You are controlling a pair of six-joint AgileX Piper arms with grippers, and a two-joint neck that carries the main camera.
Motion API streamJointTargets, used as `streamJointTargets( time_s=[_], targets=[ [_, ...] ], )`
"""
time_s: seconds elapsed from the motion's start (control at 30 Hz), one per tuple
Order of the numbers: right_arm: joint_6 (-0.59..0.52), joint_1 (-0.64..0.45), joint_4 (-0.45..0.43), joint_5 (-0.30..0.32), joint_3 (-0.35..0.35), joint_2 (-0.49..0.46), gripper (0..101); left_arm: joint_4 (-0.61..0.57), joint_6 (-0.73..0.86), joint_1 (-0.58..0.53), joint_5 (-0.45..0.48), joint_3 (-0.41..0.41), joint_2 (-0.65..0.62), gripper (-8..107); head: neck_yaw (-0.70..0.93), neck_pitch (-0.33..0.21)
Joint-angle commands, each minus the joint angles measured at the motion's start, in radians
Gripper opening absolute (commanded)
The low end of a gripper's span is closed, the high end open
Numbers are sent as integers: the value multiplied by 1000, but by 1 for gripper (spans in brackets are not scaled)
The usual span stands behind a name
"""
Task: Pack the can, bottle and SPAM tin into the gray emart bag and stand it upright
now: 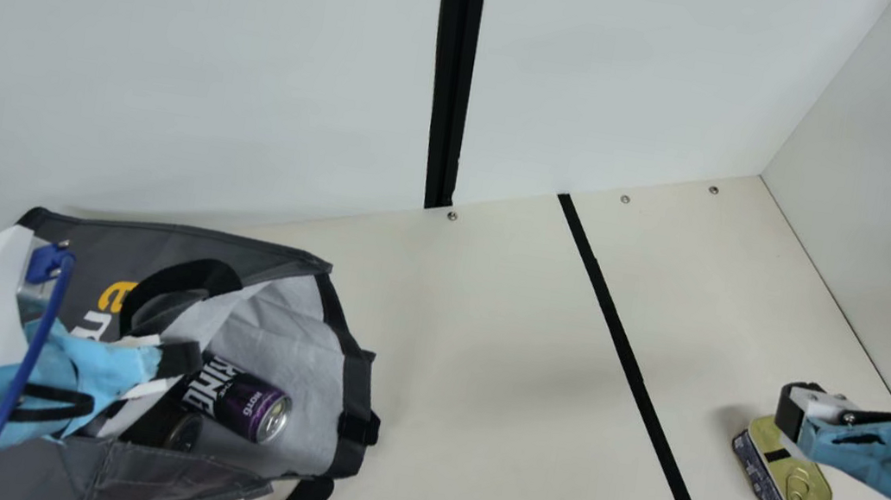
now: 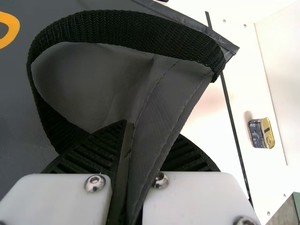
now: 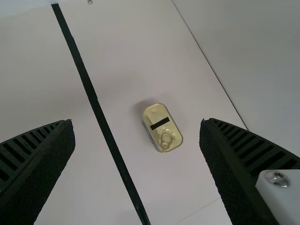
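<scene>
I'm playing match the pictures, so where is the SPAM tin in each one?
Main view: the SPAM tin is low on the right side, by the right gripper.
Left wrist view: the tin is across the black stripe from the gray bag.
Right wrist view: the tin appears between the open jaws.
Shared landmark: the black stripe, with the tin beside it.

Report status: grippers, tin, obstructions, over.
Left gripper clamped on gray bag; right gripper open above SPAM tin. Tin on table, lid up; purple can inside bag. Black handle beside left gripper, possible snag.
</scene>
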Motion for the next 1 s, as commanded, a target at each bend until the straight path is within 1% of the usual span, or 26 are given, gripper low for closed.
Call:
streamJointTargets(
  time_s=[0.0, 0.4, 0.97],
  targets=[
    [-42, -17, 10, 1, 1, 9, 95, 0, 0, 0, 0, 0, 0, -8, -2, -23],
    [-241, -120, 94, 1, 17, 84, 95, 0, 0, 0, 0, 0, 0, -8, -2, -23],
    [-508, -255, 185, 1, 71, 201, 95, 0, 0, 0, 0, 0, 0, -8, -2, -23]
  ],
)
